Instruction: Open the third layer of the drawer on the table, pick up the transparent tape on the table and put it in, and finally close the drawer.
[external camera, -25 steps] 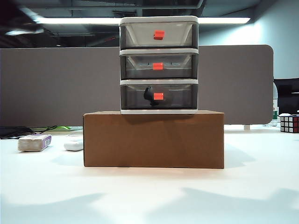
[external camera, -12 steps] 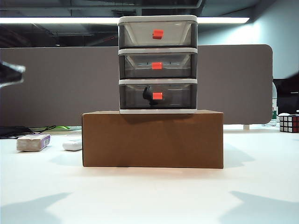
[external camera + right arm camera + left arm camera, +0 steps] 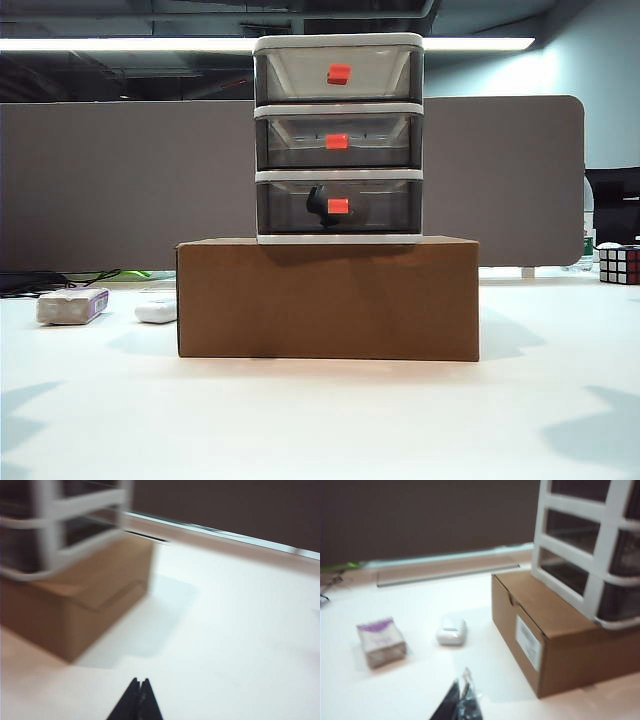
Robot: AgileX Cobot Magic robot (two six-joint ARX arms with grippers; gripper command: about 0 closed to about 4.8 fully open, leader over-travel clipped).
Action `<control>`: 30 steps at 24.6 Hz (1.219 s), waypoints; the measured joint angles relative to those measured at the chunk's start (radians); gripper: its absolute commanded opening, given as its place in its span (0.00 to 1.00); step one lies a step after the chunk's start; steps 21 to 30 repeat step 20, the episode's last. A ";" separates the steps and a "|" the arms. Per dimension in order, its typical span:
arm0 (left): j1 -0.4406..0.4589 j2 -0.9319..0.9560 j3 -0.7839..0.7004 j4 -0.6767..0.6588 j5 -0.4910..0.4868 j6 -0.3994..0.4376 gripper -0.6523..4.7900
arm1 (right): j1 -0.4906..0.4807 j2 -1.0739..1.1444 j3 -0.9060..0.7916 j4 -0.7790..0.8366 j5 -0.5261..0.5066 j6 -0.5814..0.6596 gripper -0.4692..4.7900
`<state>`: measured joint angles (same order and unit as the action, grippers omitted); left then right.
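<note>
The drawer stands on a brown cardboard box on the table. All of its drawers are pushed in, the third layer included. Behind that layer's smoky front I see the transparent tape with its black piece. Neither gripper shows in the exterior view. In the left wrist view my left gripper hangs shut above bare table, well short of the box and the drawer. My right gripper is shut too, with nothing in it, over the table off the box's other end.
A whitish block with a purple label and a small white oval thing lie left of the box. A Rubik's cube sits at the far right edge. A grey partition closes off the back.
The arms' shadows on the table have shrunk back toward the left and right edges. A blurred arm part seen at the left edge half a second ago is gone. The drawer has not moved.
</note>
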<state>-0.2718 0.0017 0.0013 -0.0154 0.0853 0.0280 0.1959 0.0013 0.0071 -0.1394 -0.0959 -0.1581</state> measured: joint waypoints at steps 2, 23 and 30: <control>0.109 0.000 0.000 0.008 0.044 -0.012 0.11 | -0.071 0.000 0.000 0.008 -0.021 0.000 0.08; 0.197 0.000 0.000 0.011 0.046 -0.060 0.11 | -0.113 0.000 0.000 0.037 -0.087 0.000 0.08; 0.197 0.000 0.000 0.011 0.046 -0.060 0.11 | -0.113 0.000 0.000 0.037 -0.087 0.000 0.08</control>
